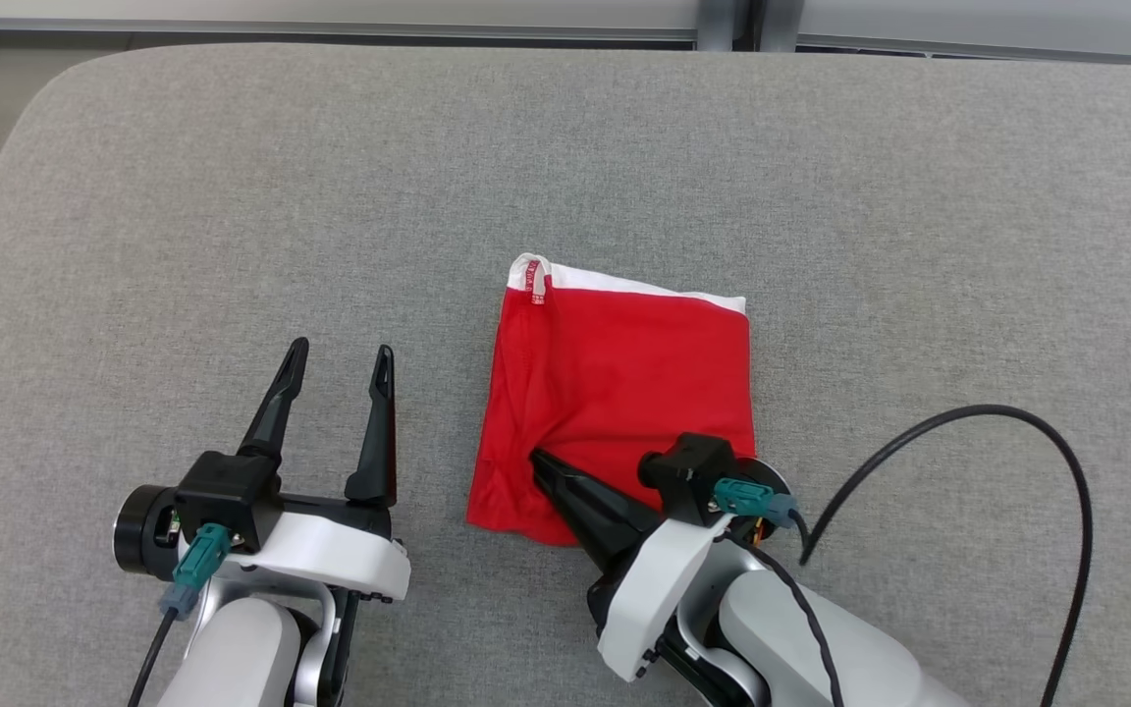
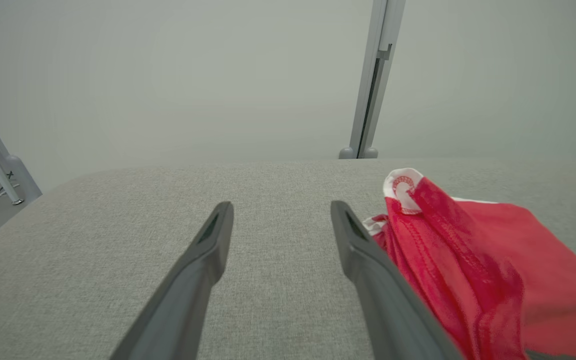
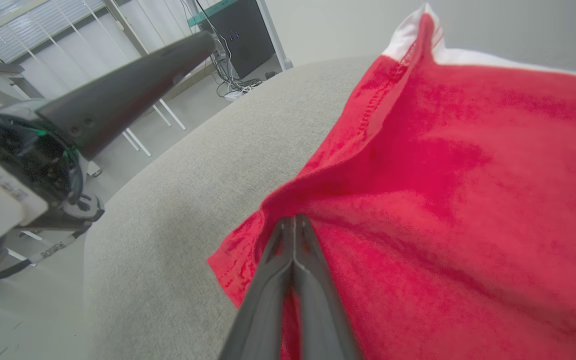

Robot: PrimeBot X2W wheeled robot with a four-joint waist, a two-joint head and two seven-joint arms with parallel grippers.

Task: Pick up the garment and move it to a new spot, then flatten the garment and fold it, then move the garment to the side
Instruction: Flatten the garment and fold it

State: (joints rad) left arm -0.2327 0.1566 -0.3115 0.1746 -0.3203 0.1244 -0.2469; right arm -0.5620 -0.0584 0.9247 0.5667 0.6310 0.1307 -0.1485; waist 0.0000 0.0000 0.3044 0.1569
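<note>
The garment [image 1: 624, 373] is red with a white band along its far edge, and it lies folded into a rough square on the grey padded table [image 1: 232, 196]. My right gripper [image 1: 536, 455] is shut at the garment's near left part, and creases in the cloth run into its tips. In the right wrist view the closed tips [image 3: 293, 217] pinch a raised ridge of the garment [image 3: 443, 175]. My left gripper [image 1: 343, 349] stands open over bare table to the left of the cloth. Its own view has the garment [image 2: 493, 260] just right of the open gripper [image 2: 282, 205].
A black cable [image 1: 1017, 412] loops over the table at the right, behind my right arm. The table's rounded far edge meets a pale wall with a metal post [image 2: 368, 100]. One finger [image 3: 133, 85] of my left gripper crosses the right wrist view's upper left.
</note>
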